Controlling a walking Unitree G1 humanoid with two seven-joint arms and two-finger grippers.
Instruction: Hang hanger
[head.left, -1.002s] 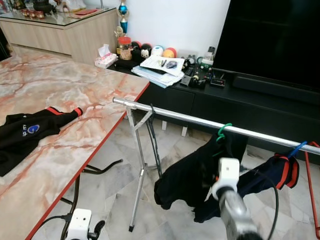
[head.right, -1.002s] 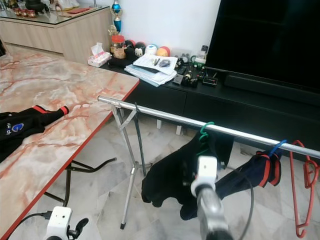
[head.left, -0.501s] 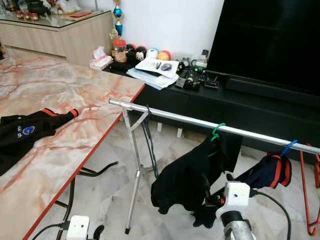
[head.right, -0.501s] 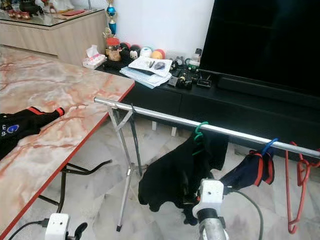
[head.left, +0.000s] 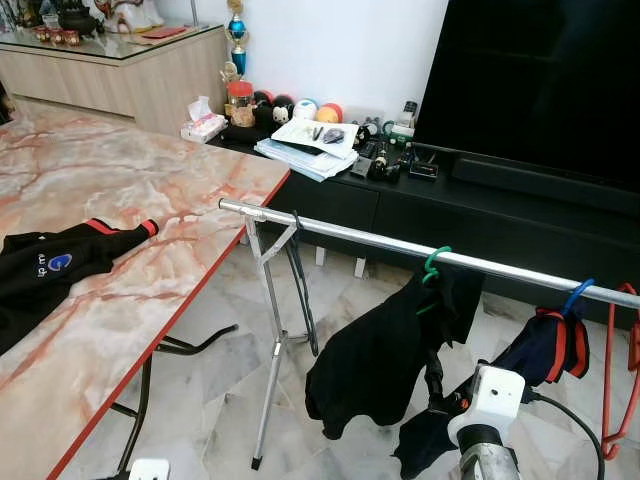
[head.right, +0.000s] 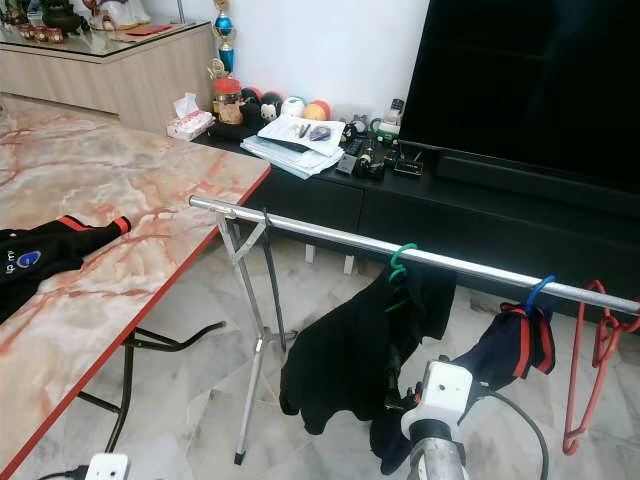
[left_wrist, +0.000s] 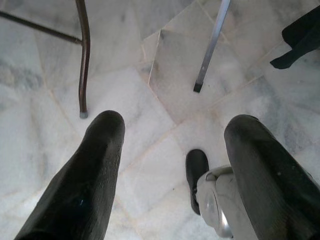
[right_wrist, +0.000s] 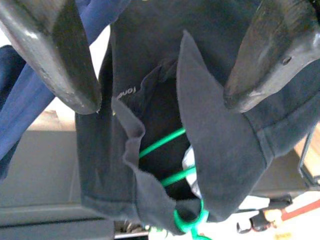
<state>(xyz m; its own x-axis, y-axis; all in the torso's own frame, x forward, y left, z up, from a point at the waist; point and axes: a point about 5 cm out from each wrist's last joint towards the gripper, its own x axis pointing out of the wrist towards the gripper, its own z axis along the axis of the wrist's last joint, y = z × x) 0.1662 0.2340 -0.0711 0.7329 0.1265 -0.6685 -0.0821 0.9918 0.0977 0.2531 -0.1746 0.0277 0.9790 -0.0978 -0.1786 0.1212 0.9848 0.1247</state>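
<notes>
A green hanger hooks over the silver rail and carries a black garment. My right arm rises from the bottom edge, just right of and below that garment. In the right wrist view the right gripper is open. Its two fingers stand apart in front of the black garment and the green hanger, with nothing held between them. The left gripper hangs low, open, pointing at the marble floor.
A blue hanger with a navy and red garment and a bare red hanger hang further right on the rail. The marble table with a black jacket stands left. A black TV console runs behind the rail. The rack's leg stands on the floor.
My right arm has drawn back to the right, away from the black garment. The left wrist has sunk to the picture's bottom edge. The green hanger stays on the rail.
</notes>
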